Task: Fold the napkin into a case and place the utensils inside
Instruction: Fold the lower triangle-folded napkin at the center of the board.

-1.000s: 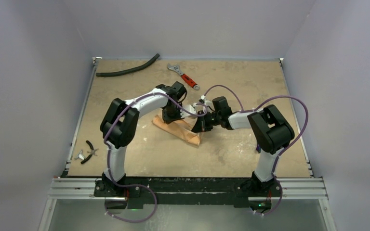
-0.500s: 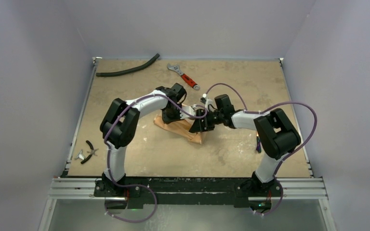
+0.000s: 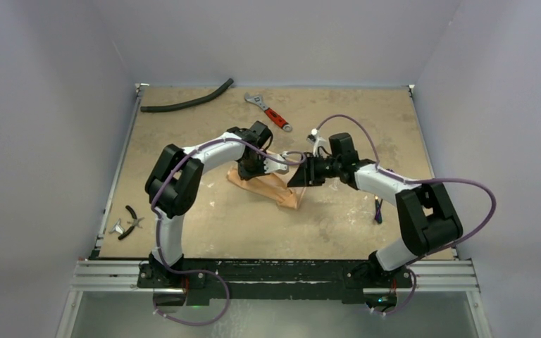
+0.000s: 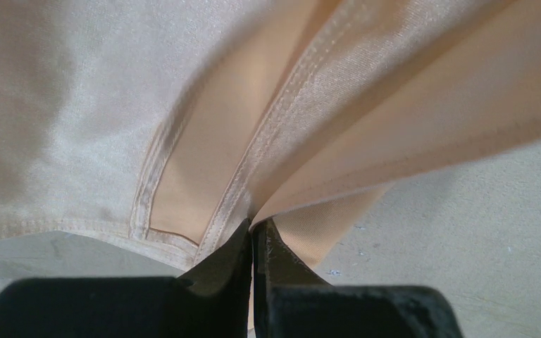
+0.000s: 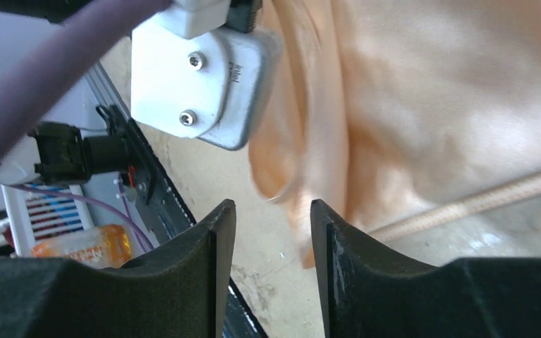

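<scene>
One view, left wrist, shows left jaws pinching the napkin.

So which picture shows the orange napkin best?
The left wrist view: the napkin fills it, seams sharp, the left jaws shut on a fold. The top view shows it small, partly under the arms. The right wrist view shows a blurry part beyond the open right jaws.
</scene>
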Available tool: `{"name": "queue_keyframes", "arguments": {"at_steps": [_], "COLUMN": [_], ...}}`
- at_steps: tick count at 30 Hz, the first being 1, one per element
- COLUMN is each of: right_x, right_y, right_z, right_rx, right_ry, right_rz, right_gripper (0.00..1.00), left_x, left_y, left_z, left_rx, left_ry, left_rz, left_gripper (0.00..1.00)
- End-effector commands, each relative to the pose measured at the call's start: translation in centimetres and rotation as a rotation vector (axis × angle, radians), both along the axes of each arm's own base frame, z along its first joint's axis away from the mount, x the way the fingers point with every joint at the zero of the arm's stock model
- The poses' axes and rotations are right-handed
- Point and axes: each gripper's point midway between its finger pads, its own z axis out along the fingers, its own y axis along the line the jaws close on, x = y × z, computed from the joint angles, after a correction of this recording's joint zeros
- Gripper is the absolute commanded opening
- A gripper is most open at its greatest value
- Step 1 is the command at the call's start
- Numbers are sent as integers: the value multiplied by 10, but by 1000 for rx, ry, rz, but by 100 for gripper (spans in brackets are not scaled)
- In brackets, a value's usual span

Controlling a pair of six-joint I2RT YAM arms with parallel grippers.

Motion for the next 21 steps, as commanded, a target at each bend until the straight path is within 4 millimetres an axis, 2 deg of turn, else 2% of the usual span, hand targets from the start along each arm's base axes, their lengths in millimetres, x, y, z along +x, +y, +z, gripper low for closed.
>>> {"name": "queue_keyframes", "arguments": {"at_steps": [1, 4, 8, 9, 12, 13, 15, 18, 21], "right_x": [14, 20, 28, 37, 74, 88, 122, 148, 160], "right_y": [-31, -41, -50, -55, -52, -49, -37, -8, 18], "right_z": [17, 23, 14, 15, 35, 33, 42, 45, 32], "right_rx": [-3, 25, -2, -3, 51, 44, 54, 67, 52], "right_ry": [-27, -43, -45, -59, -150, -156, -196, -233, -221], "right_rz": [-97, -144, -218, -272, -335, -319, -296, -219, -154], "right_gripper": [44, 41, 41, 40, 34, 33, 29, 26, 23], "left_x": [-1, -1, -2, -2, -3, -3, -2, -1, 3], "left_y": [-9, -10, -10, -10, -9, -9, -9, -10, -11], "left_z": [4, 3, 4, 4, 4, 3, 4, 7, 11], "left_rx": [-44, -48, -48, -47, -47, -45, -46, -49, -51], "left_ry": [-12, -7, -6, -7, -4, -3, -6, -16, -29], "left_rz": [-16, -13, -14, -15, -15, -15, -14, -17, -16], "left_gripper": [0, 0, 0, 0, 0, 0, 0, 0, 0]}}
